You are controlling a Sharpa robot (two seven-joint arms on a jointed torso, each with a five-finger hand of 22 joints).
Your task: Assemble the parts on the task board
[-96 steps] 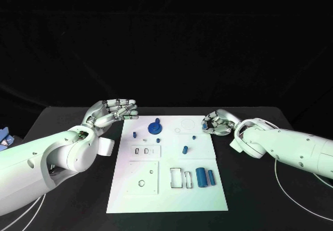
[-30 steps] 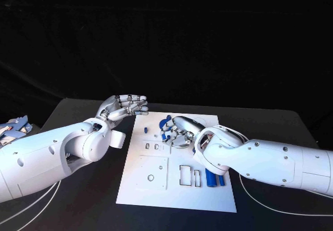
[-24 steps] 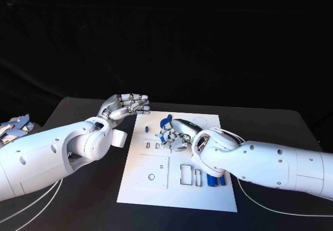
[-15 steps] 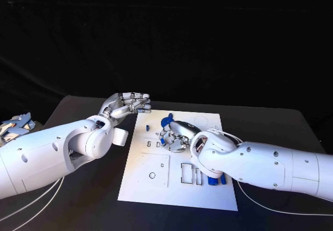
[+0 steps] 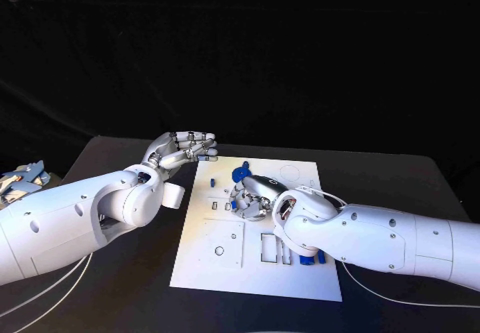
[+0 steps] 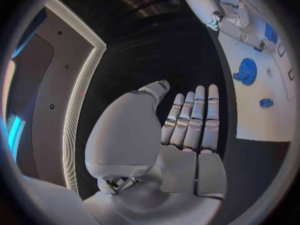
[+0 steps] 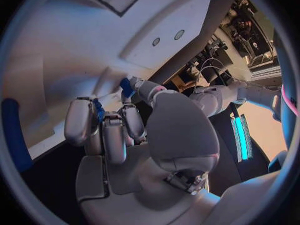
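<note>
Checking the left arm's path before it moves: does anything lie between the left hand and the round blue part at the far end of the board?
Nothing visible does. The left hand hovers off the task board's far-left corner; the round blue part lies beyond bare table and board. The right hand works nearer, beside that path.

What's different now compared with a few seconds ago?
The right hand has moved from the task board's far right edge onto its middle, where its fingers now close around a small blue part. The left hand has stayed raised beside the board's far left corner, holding nothing.
</note>
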